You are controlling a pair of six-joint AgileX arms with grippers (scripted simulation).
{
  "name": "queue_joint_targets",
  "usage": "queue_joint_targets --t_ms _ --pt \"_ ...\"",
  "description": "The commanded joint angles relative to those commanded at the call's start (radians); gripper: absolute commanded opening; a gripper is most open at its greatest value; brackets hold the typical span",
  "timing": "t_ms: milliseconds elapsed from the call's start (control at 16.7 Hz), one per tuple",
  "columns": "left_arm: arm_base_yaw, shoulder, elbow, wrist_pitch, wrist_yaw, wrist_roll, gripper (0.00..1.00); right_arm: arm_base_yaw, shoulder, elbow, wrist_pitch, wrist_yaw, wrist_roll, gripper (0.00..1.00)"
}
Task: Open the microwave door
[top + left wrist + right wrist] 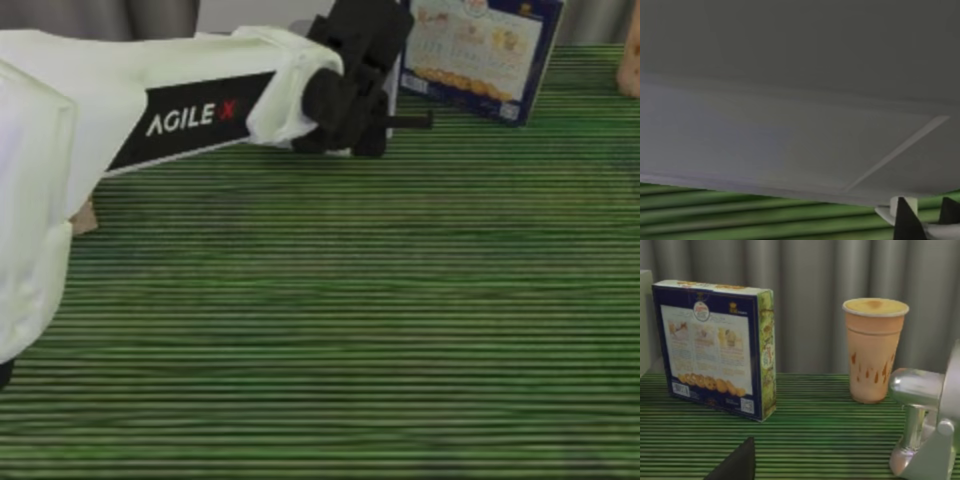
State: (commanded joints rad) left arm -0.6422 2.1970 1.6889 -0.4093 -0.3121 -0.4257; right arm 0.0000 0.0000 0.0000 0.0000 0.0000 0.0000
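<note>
The microwave door fills my left wrist view, a flat grey panel right ahead of my left gripper — its pale handle sits at the fingertips, though I cannot tell whether the fingers are wide or closed. A pull without firm hold on the handle could slip off, or drag the microwave toward the blue carton just beside it.

Left gripper at the microwave front, carton just right, cup beyond.
</note>
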Motion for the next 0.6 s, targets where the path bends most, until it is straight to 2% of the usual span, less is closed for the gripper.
queue_joint_targets --t_ms 600 --pt "0.008 -0.048 -0.075 0.049 0.041 0.055 0.00 0.000 0.000 0.000 0.000 0.000 0.000 1.00"
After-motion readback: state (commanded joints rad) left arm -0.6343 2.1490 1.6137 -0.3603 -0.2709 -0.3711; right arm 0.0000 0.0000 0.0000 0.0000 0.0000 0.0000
